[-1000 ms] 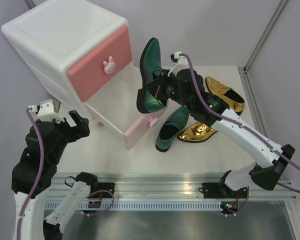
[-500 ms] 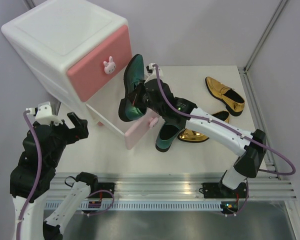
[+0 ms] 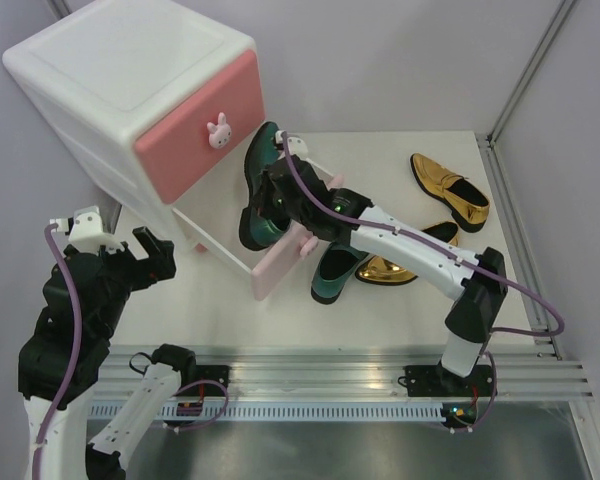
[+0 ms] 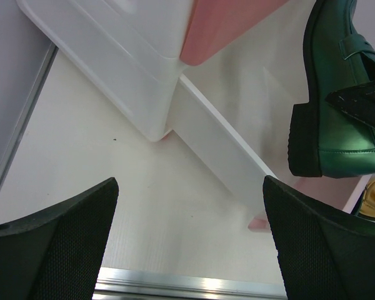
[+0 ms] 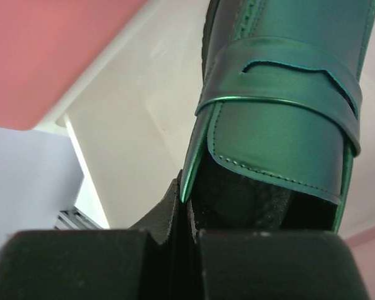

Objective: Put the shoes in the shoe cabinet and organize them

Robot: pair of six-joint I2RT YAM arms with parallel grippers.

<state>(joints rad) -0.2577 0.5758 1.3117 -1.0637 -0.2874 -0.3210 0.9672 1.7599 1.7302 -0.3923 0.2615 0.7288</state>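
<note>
The step in hand is stowing a shoe. The right fingers [image 5: 106, 262] are clamped shut on a green loafer [image 3: 260, 185], pinching its rim by the strap. They hold it steeply tilted, toe up and far, heel low, over the open lower drawer [image 3: 280, 262] of the shoe cabinet [image 3: 130, 80]. I cannot tell whether the heel touches the drawer floor.

As I judge it, the next move calls for laying the shoe flat along the drawer, tucked to one side so a partner fits, and only then letting go.

The left fingers [image 4: 56, 250] are spread wide and hold nothing, hovering over the counter [image 3: 400, 310] at the cabinet's near-left side. A second green loafer [image 3: 338, 262] and the near gold loafer [image 3: 392, 268] lie just beside each other right of the drawer; the far gold loafer [image 3: 450, 188] lies apart, farther right.
</note>
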